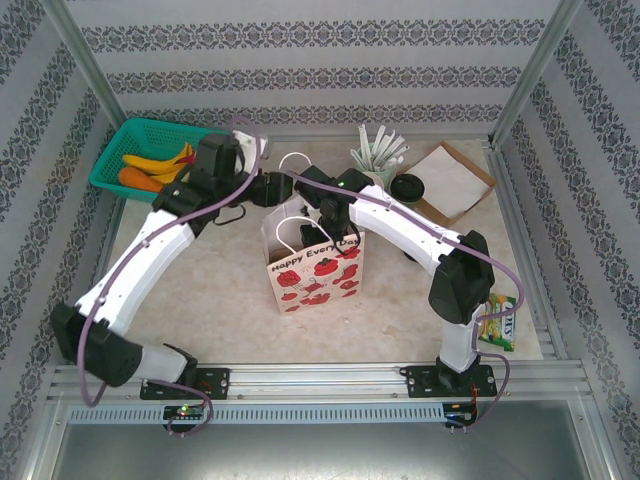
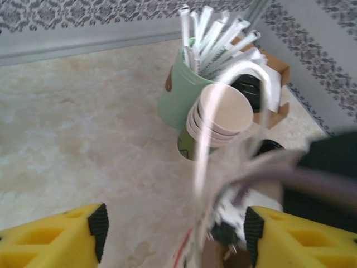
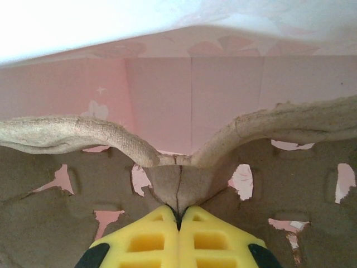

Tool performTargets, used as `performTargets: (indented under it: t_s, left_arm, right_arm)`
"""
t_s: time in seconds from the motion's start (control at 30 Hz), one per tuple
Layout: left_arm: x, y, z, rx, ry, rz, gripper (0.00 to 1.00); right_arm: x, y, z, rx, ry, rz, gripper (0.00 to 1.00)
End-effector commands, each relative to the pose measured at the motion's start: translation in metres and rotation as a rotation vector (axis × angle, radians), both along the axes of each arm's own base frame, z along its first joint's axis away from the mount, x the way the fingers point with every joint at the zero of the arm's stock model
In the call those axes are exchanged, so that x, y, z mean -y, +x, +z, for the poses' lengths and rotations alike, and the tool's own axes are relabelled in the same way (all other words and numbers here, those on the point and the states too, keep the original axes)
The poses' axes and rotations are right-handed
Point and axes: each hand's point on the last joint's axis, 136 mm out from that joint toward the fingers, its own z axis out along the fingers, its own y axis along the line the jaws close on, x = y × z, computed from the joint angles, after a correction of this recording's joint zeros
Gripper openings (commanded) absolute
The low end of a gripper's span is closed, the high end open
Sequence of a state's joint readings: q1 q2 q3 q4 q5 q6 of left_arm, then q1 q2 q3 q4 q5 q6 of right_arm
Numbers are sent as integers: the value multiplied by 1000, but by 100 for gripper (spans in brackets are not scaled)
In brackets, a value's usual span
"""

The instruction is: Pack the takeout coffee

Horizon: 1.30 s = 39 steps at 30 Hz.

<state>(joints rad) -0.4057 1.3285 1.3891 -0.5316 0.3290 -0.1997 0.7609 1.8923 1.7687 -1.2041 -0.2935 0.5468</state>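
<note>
Inspection of the table point(image 1: 200, 290) at this moment.

1. A white paper bag point(image 1: 312, 270) stands upright near the table's centre. It is printed with red fruit and the words "Happy Every Day". No other legible writing is found. The print on the yellow-green snack packet point(image 1: 498, 320) by the right arm's base is too small to read.
2. Left gripper point(image 2: 175, 229): the yellow fingers point(image 2: 83, 234) stand well apart and clamp nothing. A blurred white bag handle point(image 2: 199, 162) rises through the gap; contact cannot be determined.
3. Right gripper point(image 3: 178, 215): it is inside the bag, against the pink lining. Its fingertips are pressed together, pinching a fold of brown moulded-pulp tray point(image 3: 67, 139).
4. Beyond the bag, the left wrist view shows a nested stack of cups point(image 2: 223, 111) with cream insides. It touches a pale green holder point(image 2: 178, 95) filled with wrapped straws point(image 2: 217, 33). Black lids point(image 1: 407, 187) lie just beside them.
5. Takeout coffee: the position of the single cup cannot be determined.
6. A green basket point(image 1: 135, 135) of produce sits at the far left corner.
</note>
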Motion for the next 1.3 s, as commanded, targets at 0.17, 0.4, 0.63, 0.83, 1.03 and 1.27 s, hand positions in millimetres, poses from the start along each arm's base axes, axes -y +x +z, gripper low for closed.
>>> performTargets:
  t_s: [0.17,0.4,0.63,0.83,1.03,1.27]
  left_arm:
    - [8,-97,47,217,-119,-299,80]
    - [37,-121,37,169,-112,-489,80]
    - [68,-147,24,114,-27,-667,3]
    - [96,-209,16,119,67,-932,0]
    - [107,-227,13,74,51,-1048,0]
    - [98,-237,13,103,90,-1078,0]
  right_arm:
    - [-1,4,8,12,18,-20,0]
    - [-2,5,11,21,15,-28,0]
    - [-5,5,16,4,34,-57,0]
    - [-10,10,18,-61,82,-116,0]
    - [-16,11,24,-111,121,-158,0]
    - [-14,0,39,-166,139,-162,0]
